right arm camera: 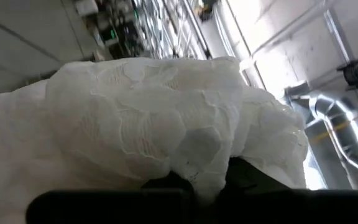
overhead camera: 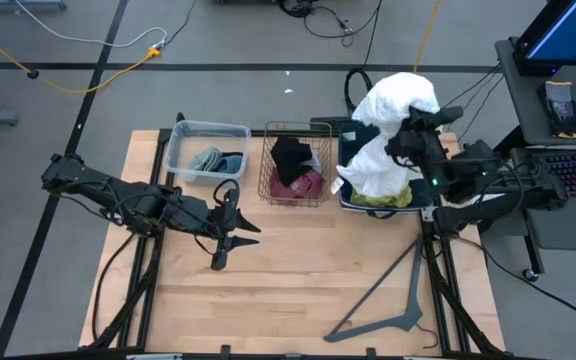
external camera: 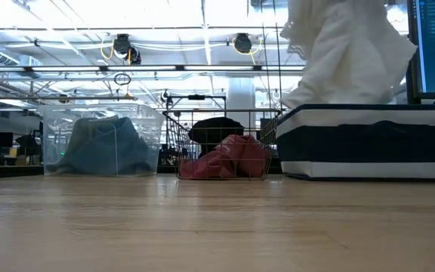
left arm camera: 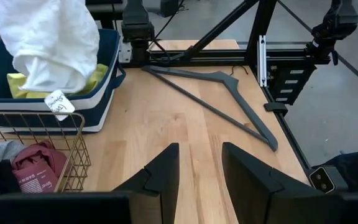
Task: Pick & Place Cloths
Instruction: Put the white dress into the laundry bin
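Now lifting: my right gripper (overhead camera: 405,128) is clamped on the white lace cloth (overhead camera: 393,100), hoisted above the striped bin (overhead camera: 346,160).
Next: lower it back into the striped bin.
Left gripper (overhead camera: 230,238): fingers apart, empty, waiting.

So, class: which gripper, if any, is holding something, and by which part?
The right gripper holds the white cloth by a bunched upper fold, above the striped bin. The left gripper holds nothing.

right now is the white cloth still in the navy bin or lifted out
Mostly lifted out: the white cloth hangs bunched from the right gripper, jaws shut on it, its lower end trailing into the navy bin above the yellow cloth.
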`<action>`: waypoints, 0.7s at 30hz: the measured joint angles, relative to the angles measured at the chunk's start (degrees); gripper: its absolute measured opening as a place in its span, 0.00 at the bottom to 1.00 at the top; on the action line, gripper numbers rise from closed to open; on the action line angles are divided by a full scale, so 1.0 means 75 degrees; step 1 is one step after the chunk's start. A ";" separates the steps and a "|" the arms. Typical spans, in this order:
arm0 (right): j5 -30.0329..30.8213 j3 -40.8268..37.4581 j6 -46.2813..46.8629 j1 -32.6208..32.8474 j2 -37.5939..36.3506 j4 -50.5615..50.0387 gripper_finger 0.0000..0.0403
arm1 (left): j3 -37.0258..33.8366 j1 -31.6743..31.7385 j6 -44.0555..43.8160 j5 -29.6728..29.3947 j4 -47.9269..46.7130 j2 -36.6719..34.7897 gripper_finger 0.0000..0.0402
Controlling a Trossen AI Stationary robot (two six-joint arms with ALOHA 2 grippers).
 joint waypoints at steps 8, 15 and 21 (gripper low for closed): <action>0.0237 -0.0039 0.0201 -0.0627 -0.0002 -0.0152 0.04 | 0.0000 0.0000 0.0000 0.0003 -0.0003 0.0000 0.31; 0.0356 -0.1017 0.1721 -0.0886 0.0006 -0.1085 0.04 | 0.0000 0.0000 0.0023 0.0003 -0.0006 0.0000 0.31; 0.0567 -0.2388 0.3133 -0.1259 0.0006 -0.1267 0.04 | 0.0000 0.0000 0.0012 0.0003 -0.0009 0.0000 0.31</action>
